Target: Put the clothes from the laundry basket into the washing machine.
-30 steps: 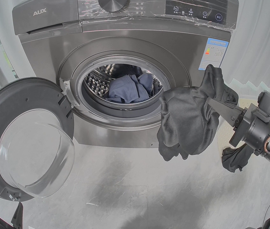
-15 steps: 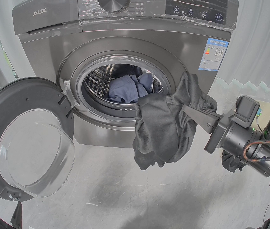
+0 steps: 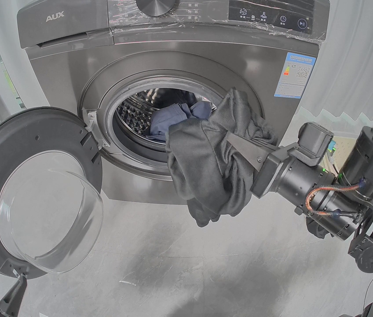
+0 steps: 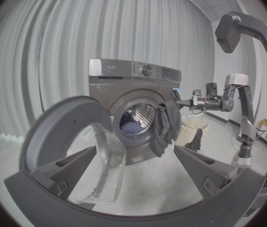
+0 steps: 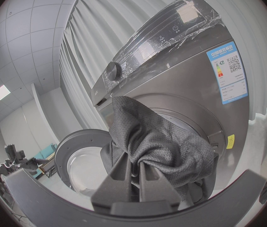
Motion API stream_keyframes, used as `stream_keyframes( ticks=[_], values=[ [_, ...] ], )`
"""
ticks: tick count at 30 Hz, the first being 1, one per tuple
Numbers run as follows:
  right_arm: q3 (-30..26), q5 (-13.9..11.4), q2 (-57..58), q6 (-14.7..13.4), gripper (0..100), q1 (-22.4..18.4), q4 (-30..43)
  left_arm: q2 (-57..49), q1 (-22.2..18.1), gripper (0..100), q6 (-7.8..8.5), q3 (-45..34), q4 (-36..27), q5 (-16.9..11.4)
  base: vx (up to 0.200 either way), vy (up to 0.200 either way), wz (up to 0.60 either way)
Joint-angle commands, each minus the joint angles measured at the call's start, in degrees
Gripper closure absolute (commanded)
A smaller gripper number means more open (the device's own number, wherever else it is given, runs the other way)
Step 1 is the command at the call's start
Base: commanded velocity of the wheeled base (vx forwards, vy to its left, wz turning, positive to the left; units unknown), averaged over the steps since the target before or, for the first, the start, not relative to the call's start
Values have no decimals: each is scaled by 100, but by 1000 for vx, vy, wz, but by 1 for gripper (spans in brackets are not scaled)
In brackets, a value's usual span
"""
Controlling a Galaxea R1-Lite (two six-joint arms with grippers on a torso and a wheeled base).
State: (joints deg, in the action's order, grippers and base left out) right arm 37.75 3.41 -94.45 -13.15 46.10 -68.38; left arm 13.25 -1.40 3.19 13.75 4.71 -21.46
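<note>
- Fingers of the right gripper (image 3: 235,141) are clenched on the top fold of a dark grey garment (image 3: 204,164).
- The garment hangs bunched before the right rim of the washing machine (image 3: 63,67) opening, outside the drum.
- Left gripper (image 4: 134,148) sits low near the open door (image 3: 32,155), fingers spread, holding nothing.
- Blue clothes (image 3: 169,115) lie in the drum.
- 1 dark cloth (image 4: 197,141) drapes over the laundry basket (image 4: 191,126) edge.

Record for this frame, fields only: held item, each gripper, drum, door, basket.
Held item: dark garment, hanging before the washer opening
Right gripper: shut on garment
Left gripper: open, empty, near the door
Drum: blue clothes inside
Door: swung open
Basket: beside washer, dark cloth over rim
</note>
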Motion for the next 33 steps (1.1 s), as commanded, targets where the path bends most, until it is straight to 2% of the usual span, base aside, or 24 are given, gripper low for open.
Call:
stream_keyframes(
  ticks=[1,4,8,16,18,25,30,31,33],
  values=[
    [443,204,-689,-73,100,65,-334,1206,8,0,155,-83,250,-526,0,0,0],
    [505,212,-715,-73,100,65,-325,1479,44,0,199,-118,452,-605,0,0,0],
    [593,221,-820,-73,100,65,-334,2138,369,0,261,-109,1015,-720,0,0,0],
    [663,212,-943,-73,100,109,-352,3843,1590,0,155,-268,2694,-649,0,0,0],
    [707,204,-987,-73,100,153,-361,4300,1854,0,85,-276,3054,-605,0,0,0],
    [979,204,-1304,-65,100,224,-844,5574,2557,0,15,-215,3906,-474,0,0,0],
    [962,212,-1286,-65,100,259,-853,6154,3014,0,-205,75,4135,-271,0,0,0],
    [944,212,-1286,-65,100,259,-844,6277,3093,0,-311,163,4161,-254,0,0,0],
    [927,212,-1286,-65,100,267,-853,6471,3164,0,-416,295,4196,-245,0,0,0]
  ],
)
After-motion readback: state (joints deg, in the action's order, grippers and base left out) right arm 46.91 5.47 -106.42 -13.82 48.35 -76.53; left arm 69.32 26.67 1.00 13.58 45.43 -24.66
